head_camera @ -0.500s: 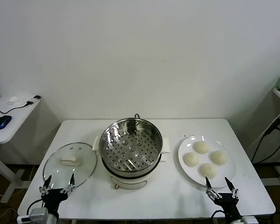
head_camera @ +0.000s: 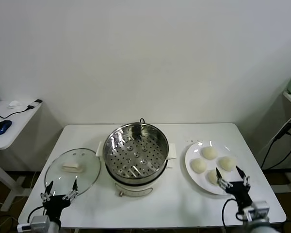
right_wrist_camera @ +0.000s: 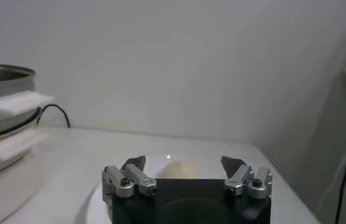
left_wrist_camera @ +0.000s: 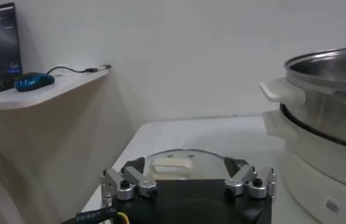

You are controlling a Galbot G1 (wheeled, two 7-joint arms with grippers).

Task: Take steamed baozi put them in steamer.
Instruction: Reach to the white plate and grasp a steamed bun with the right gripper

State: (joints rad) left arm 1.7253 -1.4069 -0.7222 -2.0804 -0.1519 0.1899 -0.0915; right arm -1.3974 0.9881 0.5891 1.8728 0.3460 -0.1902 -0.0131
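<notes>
At four o'clock on the bench (head_camera: 184, 204), the right tool (head_camera: 231, 177) hangs with its fingers spread wide and nothing between them, just at the near rim of the white plate (head_camera: 191, 151) and well above the nearest of the four steamed baozi (head_camera: 214, 175). All four buns lie on that plate, none yet moved. Centre-bench, well apart from the plate toward nine o'clock, stands the steamer (head_camera: 136, 154), uncovered, its perforated tray bare. The glass lid (head_camera: 72, 170) lies flat at eight o'clock, and the left tool (head_camera: 59, 191) waits at the lid's near edge, also wide and empty.

I judge this to be the approach for the first pick. Next the right tool should swing round the plate's right side to the farthest bun, centred so both fingers meet its sides, then close gently, since soft dough will dent or slip. After that it needs a clear lift over the steamer's rim.
</notes>
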